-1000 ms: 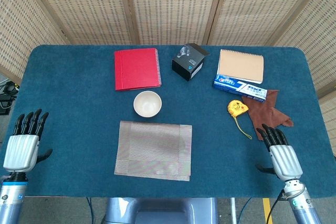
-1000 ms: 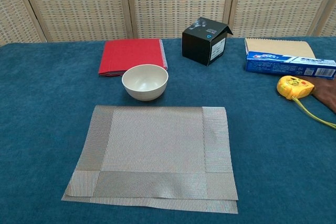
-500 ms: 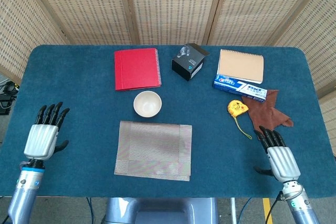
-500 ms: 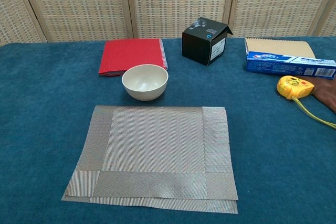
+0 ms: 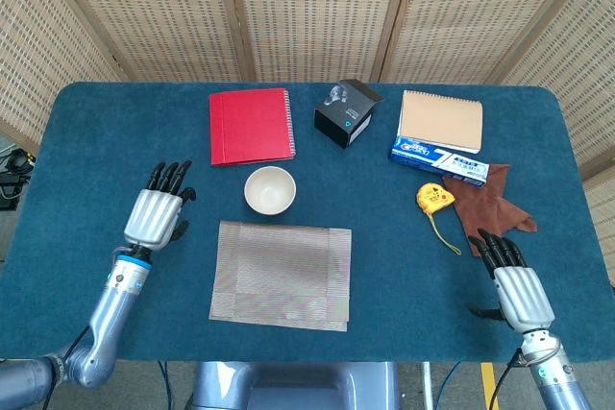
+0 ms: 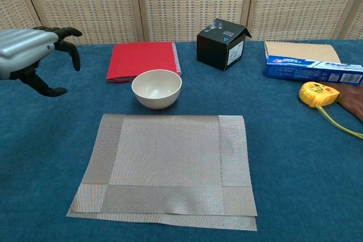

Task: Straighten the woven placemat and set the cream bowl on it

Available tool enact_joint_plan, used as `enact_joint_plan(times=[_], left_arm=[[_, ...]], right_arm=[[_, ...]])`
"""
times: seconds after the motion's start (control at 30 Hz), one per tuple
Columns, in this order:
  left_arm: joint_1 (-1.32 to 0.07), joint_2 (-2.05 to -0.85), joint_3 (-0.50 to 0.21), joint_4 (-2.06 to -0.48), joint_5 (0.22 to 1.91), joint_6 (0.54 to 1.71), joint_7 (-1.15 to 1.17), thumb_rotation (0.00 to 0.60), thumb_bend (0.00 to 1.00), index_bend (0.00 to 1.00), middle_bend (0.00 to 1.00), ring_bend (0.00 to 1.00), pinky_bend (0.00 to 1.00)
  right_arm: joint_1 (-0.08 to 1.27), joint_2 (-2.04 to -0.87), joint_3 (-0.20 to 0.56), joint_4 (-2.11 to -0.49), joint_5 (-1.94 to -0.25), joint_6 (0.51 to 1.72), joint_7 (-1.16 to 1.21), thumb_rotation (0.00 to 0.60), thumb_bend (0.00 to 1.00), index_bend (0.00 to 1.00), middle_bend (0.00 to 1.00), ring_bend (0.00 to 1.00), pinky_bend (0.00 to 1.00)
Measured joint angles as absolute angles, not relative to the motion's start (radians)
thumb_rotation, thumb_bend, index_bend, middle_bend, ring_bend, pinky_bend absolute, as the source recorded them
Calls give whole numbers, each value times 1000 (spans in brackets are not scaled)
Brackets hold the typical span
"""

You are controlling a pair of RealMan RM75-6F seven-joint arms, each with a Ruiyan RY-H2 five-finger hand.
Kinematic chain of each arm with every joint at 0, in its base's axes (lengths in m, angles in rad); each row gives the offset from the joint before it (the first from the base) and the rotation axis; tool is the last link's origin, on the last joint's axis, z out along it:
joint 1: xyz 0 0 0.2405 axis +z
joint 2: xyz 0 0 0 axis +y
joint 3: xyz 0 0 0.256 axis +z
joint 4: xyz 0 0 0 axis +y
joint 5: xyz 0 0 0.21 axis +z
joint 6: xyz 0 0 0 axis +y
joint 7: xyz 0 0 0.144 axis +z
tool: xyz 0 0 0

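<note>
The grey woven placemat (image 5: 281,275) (image 6: 167,167) lies at the table's near middle, a little askew, folded in half with the fold at the far edge. Just behind its far edge stands the cream bowl (image 5: 270,189) (image 6: 157,88), upright and empty. My left hand (image 5: 159,207) (image 6: 31,56) hovers open to the left of the bowl and mat, fingers spread, holding nothing. Over the table's near right corner my right hand (image 5: 513,280) is open and empty, far from both; the chest view does not show it.
A red notebook (image 5: 251,126), a black box (image 5: 344,113), a tan notebook (image 5: 441,120) and a toothpaste box (image 5: 439,160) line the back. A yellow tape measure (image 5: 433,199) and a brown cloth (image 5: 488,204) lie right. The blue cloth (image 5: 125,132) covers the table.
My left hand has swung from the near left edge inward and forward, now close to the bowl's left side. The right hand has barely shifted. Bowl and mat have not moved.
</note>
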State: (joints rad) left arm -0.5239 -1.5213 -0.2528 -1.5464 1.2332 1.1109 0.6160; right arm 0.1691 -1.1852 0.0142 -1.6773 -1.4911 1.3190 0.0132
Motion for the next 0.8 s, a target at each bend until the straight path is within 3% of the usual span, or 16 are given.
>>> enact_joint_plan(times=[0.8], left_arm=[[-829,-1861,-311,-1179,1009,950,799,600,280,431,0,0,0]], right_arm=[[189,-1145,47,-1662,-1426,1267,128,600,83,88,0,0,0]])
